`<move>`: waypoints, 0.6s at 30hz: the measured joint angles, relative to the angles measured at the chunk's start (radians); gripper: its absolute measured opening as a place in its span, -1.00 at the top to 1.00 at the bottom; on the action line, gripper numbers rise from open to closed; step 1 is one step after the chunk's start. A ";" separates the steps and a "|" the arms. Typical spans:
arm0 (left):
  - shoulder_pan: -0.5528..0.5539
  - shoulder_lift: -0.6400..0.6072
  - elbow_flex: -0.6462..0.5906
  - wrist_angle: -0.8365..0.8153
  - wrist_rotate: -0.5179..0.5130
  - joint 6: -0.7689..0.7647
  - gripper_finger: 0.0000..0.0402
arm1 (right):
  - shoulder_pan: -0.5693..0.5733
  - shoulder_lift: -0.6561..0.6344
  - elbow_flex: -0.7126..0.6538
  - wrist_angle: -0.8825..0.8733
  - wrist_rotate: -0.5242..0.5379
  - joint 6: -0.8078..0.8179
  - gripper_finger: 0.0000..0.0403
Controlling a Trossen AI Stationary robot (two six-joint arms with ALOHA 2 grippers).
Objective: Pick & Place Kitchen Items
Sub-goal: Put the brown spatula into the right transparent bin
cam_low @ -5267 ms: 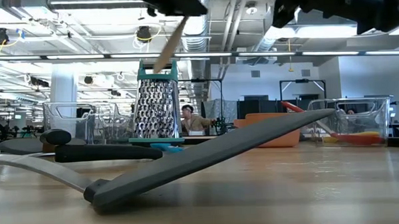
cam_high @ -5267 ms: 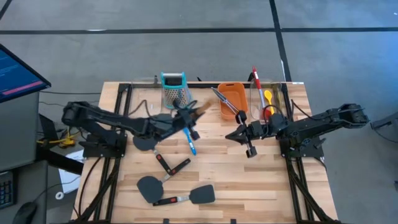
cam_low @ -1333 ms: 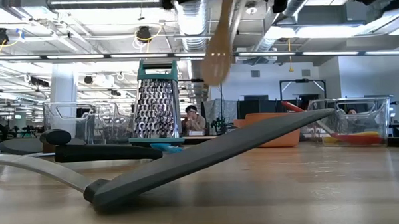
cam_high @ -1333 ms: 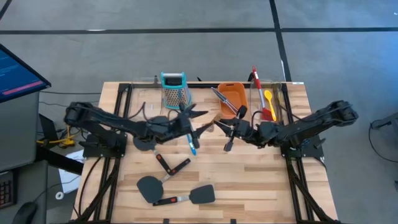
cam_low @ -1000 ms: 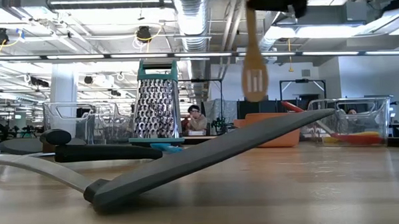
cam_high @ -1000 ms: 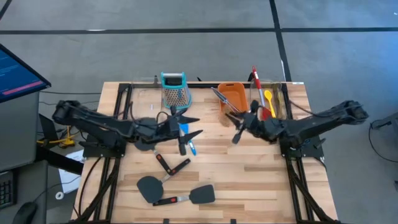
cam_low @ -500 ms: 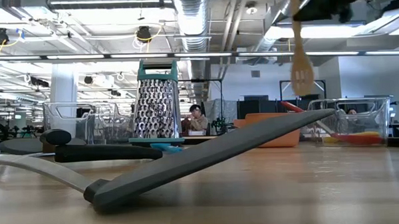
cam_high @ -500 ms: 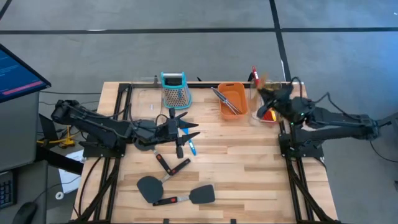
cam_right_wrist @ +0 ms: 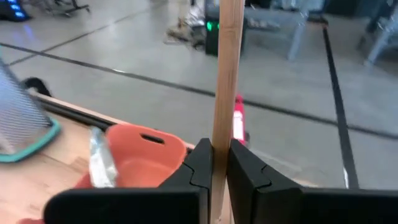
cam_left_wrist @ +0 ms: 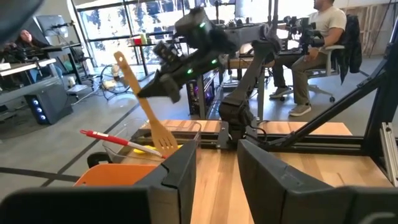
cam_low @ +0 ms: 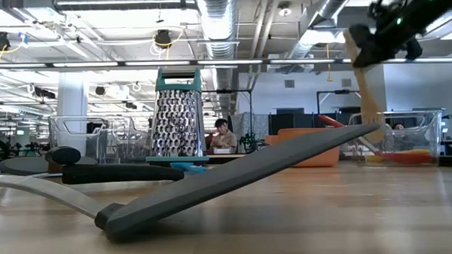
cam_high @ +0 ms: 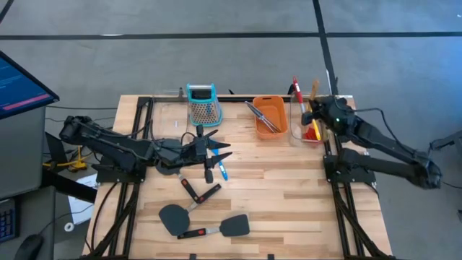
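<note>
Two views disagree in coverage: high view shows wooden table [cam_high: 289, 188] whole; right wrist view shows right gripper [cam_right_wrist: 219, 163] clamped on wooden slotted turner [cam_right_wrist: 227, 81], above clear bin [cam_low: 407, 136] beside orange tub [cam_high: 270, 115]. Left gripper [cam_high: 214, 153]: part open, empty.

Wooden turner [cam_left_wrist: 144, 106] (matt), plank table [cam_high: 289, 195]

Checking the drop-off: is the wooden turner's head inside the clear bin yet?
Partly in. The wooden turner, clamped in the right tool, tilts with its slotted head dipping past the rim of the clear bin.
</note>
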 joint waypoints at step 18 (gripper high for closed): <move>0.000 0.000 0.000 -0.003 0.000 0.000 0.48 | -0.459 0.190 -0.156 0.254 -0.566 0.115 0.92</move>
